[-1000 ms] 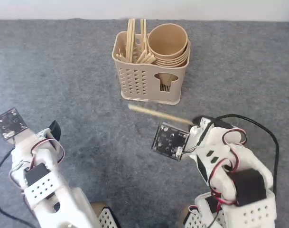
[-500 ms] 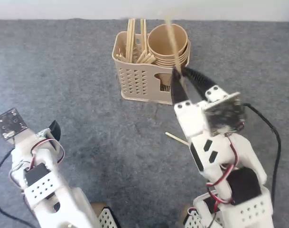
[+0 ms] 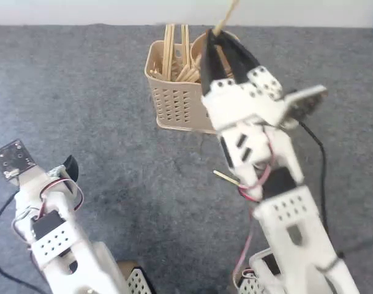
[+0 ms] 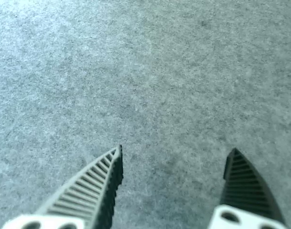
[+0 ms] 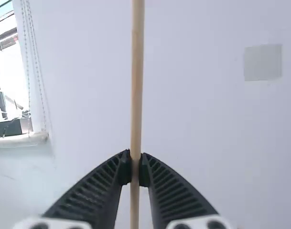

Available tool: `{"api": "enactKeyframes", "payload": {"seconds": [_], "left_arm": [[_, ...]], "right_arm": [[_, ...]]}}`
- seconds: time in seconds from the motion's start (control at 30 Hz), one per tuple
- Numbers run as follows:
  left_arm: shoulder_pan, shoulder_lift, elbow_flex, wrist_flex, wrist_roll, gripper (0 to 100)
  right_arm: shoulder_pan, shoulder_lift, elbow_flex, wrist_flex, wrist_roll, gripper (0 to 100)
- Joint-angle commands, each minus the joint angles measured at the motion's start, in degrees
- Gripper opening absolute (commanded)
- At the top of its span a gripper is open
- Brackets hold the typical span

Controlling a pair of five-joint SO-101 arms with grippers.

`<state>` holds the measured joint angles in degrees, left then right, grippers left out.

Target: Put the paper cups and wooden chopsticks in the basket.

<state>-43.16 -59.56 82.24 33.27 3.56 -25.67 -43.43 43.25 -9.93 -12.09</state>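
From my remote seat, the right gripper was clamped tight on one wooden chopstick, its two black fingers pinched against the stick from either side. In the high view that arm stood raised over the far side of the table, and the held chopstick pointed up and slightly tilted above the basket. I could not see the stick's lower end, which was hidden behind the claw. The beige slotted basket held a bundle of chopsticks standing upright in its left compartment. Beside them sat a stack of paper cups, mostly covered by the gripper. Another chopstick lay flat on the grey carpet in front of the basket, partly under the right arm. The left gripper was spread wide, holding nothing, with bare carpet below it – well apart from the basket, at the near left of the table.
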Motion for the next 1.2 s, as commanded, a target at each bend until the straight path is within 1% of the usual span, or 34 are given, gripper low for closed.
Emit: {"api": "enactKeyframes", "payload": {"seconds": [0.0,0.27,0.37,0.47,0.53,0.63,0.7,0.93,1.0,1.1,1.17], "left_arm": [[0.9,-0.9,-0.3,-1.5,-0.8,32],[2.0,-0.9,-0.3,-1.6,-0.9,32],[2.0,-0.9,-0.3,-1.6,-0.9,32],[2.1,-0.9,-0.3,-1.6,-0.9,32],[2.1,-0.9,-0.2,-1.6,-0.9,32],[2.1,-0.9,-0.2,-1.7,-0.9,32],[2.2,-0.9,0.0,-2.4,-0.9,32],[2.2,-0.9,0.3,-2.5,-0.9,32],[2.2,-0.9,0.3,-2.5,-0.9,32],[2.3,-0.9,0.1,-2.0,-0.9,32],[3.4,-0.9,-0.9,0.7,-0.8,32]], "right_arm": [[-0.4,12.3,-9.0,-4.0,-0.5,1.3],[0.0,34.2,-27.4,-3.9,-0.5,1.6],[-0.4,39.1,-31.6,-2.9,1.3,7.9],[-1.3,40.4,-33.5,3.6,3.3,15.6],[-1.7,39.9,-33.8,7.3,3.3,17.4],[-1.7,37.1,-33.5,11.6,3.5,15.7],[-1.5,34.0,-33.5,16.8,3.5,13.6],[1.4,13.9,-33.3,44.1,3.5,7.6],[3.0,7.7,-33.3,50.6,3.5,7.6],[6.5,-0.8,-33.3,57.2,3.5,7.8],[9.7,-5.9,-33.3,61.1,3.5,7.8]]}}
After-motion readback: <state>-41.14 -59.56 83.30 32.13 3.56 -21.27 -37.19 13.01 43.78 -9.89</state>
